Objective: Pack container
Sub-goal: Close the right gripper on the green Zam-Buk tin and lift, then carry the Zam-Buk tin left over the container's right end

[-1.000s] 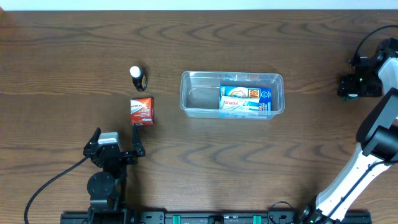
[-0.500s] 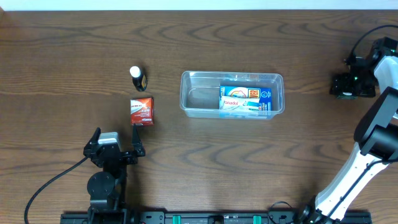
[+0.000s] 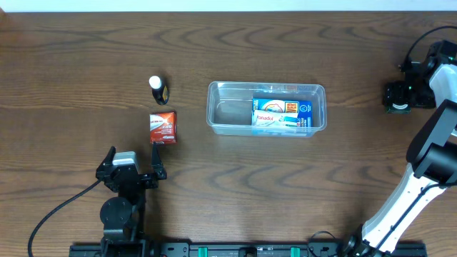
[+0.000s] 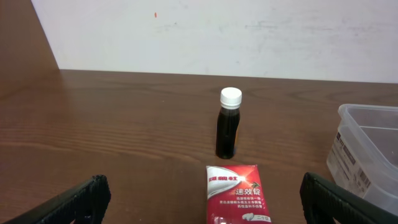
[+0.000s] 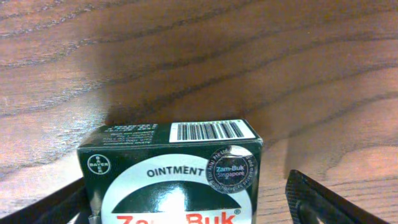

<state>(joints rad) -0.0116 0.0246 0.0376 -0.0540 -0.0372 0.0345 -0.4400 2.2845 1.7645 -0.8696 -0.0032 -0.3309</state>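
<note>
The container (image 3: pixel 227 116), its free half on the far side, lies well apart from the right gripper (image 3: pixel 395 96), short end toward it, while the green ointment box (image 5: pixel 171 168) sits between that gripper's spread, unclosed jaws.

The green ointment box (image 5: pixel 171 177) is getting chopped off by the bottom edge of the right wrist view, and from overhead it's hiding under the right hand (image 3: pixel 398 96). In the left wrist view the red packet (image 4: pixel 235 193) is running off the bottom and the container (image 4: pixel 367 155) off the right edge. Overhead, the print on the boxes (image 3: pixel 282 114) inside it is coming out too small to read.
</note>
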